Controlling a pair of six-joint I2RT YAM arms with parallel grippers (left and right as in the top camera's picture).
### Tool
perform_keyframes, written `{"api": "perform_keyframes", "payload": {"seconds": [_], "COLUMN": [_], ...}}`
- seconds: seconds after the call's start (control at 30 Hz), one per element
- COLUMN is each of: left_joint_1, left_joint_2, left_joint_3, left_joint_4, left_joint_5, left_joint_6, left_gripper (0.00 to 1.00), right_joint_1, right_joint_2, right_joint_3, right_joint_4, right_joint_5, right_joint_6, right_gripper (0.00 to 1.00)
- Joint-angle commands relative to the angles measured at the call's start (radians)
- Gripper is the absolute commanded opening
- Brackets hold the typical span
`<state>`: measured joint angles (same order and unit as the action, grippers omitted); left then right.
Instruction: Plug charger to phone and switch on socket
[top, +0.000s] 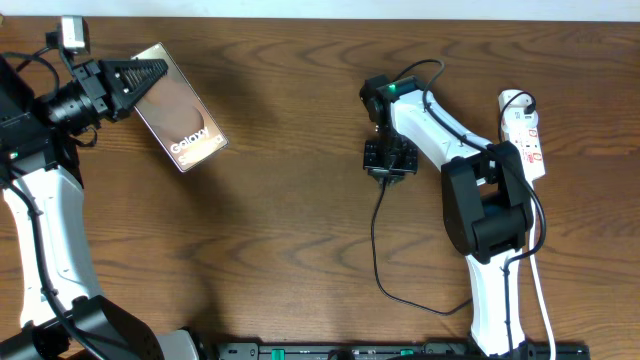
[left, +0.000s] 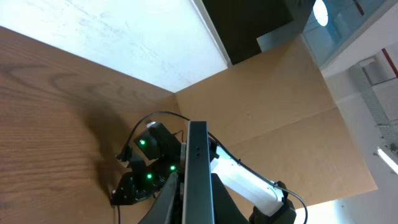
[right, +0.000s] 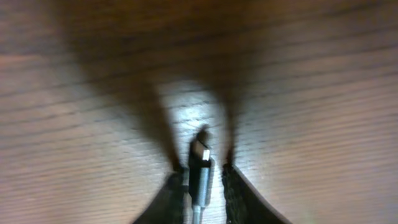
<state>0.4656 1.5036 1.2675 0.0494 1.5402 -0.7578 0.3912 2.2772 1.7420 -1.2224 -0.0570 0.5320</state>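
Black charger (top: 376, 240): trailing back from the right claw (right: 200, 186), its tip lying on the desk (top: 280, 250) between the fingers.
Gap of right claw: standing slightly apart, flanking the tip, seemingly not pinching it.
Bronze phone (top: 185, 130): being clamped by one end in the left claw (top: 140, 78), tilted, probably offering its free end for plugging.
Open room: bare wood stretching between the claws.
White socket (top: 525, 130): lying to the right of the right claw, beside its arm.

A brown wood-grain tabletop (top: 280, 250) fills the overhead view; a pale strip (top: 300, 8) runs along its far edge; a black rail (top: 400, 351) (small green marks on it) lies at the near edge; the left wrist view shows a tan cardboard panel (left: 292, 106) beside a white board (left: 124, 37).
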Motion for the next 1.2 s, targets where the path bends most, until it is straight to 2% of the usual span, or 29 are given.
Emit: {"api": "perform_keyframes", "payload": {"seconds": [0.0,0.07,0.37,0.57,1.03,1.17], "left_joint_1": [0.003,0.003,0.003,0.003,0.003,0.003], "left_joint_2": [-0.007,-0.007,-0.007,-0.007,-0.007,-0.007], "left_joint_3": [0.006,0.006,0.006,0.006,0.006,0.006], "left_joint_4": [0.005,0.005,0.005,0.005,0.005,0.005], "left_joint_5": [0.031,0.031,0.031,0.031,0.031,0.031], "left_joint_6": [0.006,0.006,0.006,0.006,0.006,0.006], "left_gripper": [0.08,0.08,0.08,0.08,0.08,0.08], "right_joint_1": [-0.003,-0.003,0.022,0.052,0.044,0.045], "right_joint_2": [-0.012,-0.012,-0.011,-0.011,-0.011,-0.011], "right_joint_3": [0.017,0.017,0.016,0.016,0.016,0.016], "right_joint_4": [-0.009,-0.016,-0.050,-0.032,0.019,0.022], "right_joint_5": [0.039,0.039,0.008,-0.010,0.002,0.002], "right_joint_6": [0.032,0.040,0.100,0.104,0.111,0.111], "right_gripper": [0.35,0.39,0.39,0.26,0.25,0.20]}}
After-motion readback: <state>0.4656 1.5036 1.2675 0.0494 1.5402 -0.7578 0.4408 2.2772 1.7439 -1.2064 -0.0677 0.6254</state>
